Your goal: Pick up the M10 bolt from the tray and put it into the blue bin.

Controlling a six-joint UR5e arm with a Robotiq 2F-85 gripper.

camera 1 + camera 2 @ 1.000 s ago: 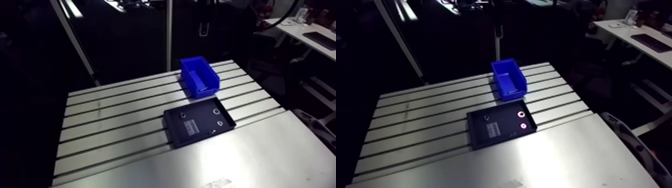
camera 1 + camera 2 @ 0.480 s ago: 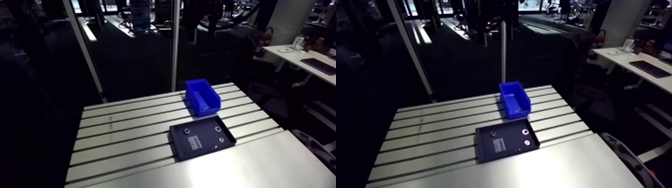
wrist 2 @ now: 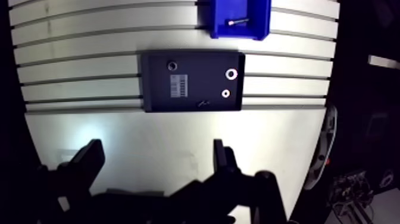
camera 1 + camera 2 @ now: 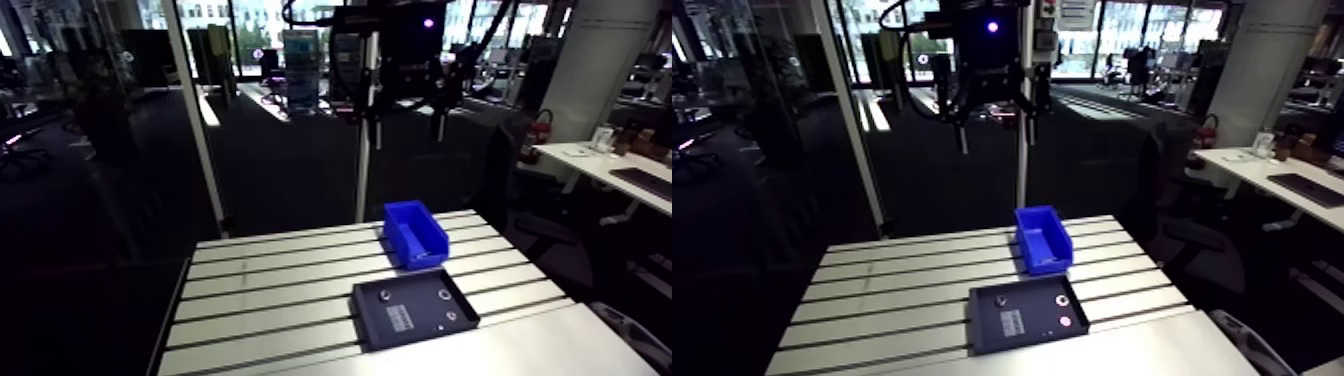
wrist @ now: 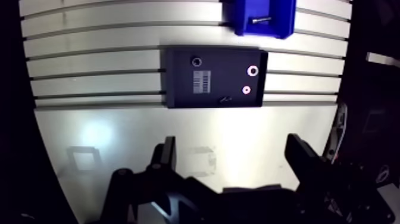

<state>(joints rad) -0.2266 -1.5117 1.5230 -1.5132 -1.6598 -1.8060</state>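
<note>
One bolt lay inside the blue bin, on the far side of the tray. The hand hung high over the worktop, wide open and empty. Risk: a descent onto the tray would probably seize a washer, since no such bolt showed there.

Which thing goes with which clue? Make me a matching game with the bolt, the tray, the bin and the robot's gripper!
Things
1. bolt
2. black tray
3. blue bin
4. gripper

Clues
A. open, holding nothing
B. holds two pale rings
C. lies inside the blue bin
D. stands on the table beside the black tray

Pairs: 1-C, 2-B, 3-D, 4-A
</note>
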